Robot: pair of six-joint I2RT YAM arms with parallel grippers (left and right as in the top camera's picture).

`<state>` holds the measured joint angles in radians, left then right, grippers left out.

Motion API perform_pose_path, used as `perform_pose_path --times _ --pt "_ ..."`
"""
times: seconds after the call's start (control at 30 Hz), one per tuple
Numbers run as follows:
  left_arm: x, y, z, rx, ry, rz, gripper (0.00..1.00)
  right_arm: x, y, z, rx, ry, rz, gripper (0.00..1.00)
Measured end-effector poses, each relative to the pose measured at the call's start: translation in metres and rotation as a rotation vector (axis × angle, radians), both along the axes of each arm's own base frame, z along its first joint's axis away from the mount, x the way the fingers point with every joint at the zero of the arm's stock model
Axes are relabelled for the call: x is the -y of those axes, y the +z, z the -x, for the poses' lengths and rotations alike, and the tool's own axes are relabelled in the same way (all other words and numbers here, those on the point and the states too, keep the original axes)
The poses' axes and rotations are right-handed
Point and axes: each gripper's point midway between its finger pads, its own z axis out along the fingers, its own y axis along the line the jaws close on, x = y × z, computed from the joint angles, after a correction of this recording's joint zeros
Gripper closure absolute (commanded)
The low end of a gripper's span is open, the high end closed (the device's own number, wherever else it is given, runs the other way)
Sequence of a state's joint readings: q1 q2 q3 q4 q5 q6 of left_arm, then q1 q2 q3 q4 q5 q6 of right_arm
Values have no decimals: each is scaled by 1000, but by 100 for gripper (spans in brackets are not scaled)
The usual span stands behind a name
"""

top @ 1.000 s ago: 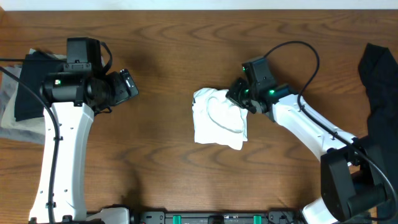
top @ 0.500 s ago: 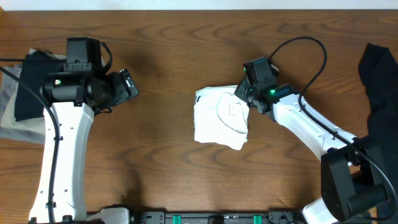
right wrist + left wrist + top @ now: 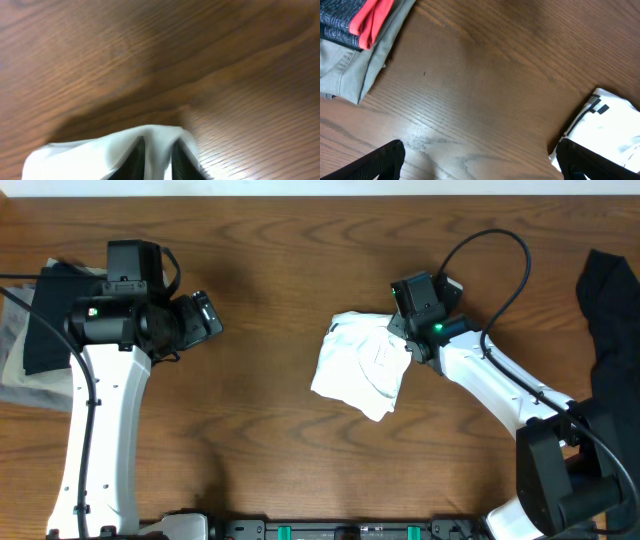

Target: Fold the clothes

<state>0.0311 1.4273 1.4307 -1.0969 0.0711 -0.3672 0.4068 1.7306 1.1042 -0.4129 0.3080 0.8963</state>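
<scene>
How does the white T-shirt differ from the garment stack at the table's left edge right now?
The white T-shirt lies rumpled mid-table; the garment stack lies flat and layered at the left edge. The T-shirt is white with dark marks; the stack shows olive-grey under dark cloth with a red band. The right hand is at the T-shirt's corner; no hand touches the stack. Both rest on the wooden table.

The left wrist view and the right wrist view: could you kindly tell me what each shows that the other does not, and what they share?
Only the left wrist view: a stack of folded garments, olive-grey under one with a red band, and the left gripper, open over bare wood. Only the right wrist view: the right gripper, with cloth bunched around its fingers. Both: the white T-shirt and the wooden table.
</scene>
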Motion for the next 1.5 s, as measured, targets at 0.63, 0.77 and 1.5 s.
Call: perform_pose_path --times 0.63,0.77,1.5 --pt "0 0 1 -2 0 0 2 62 58 18 -143 3 91 29" --pt "0 0 1 -2 0 0 2 34 102 21 -76 219 -23 31" --pt "0 0 0 -2 0 0 2 -45 -16 49 -312 504 -122 55"
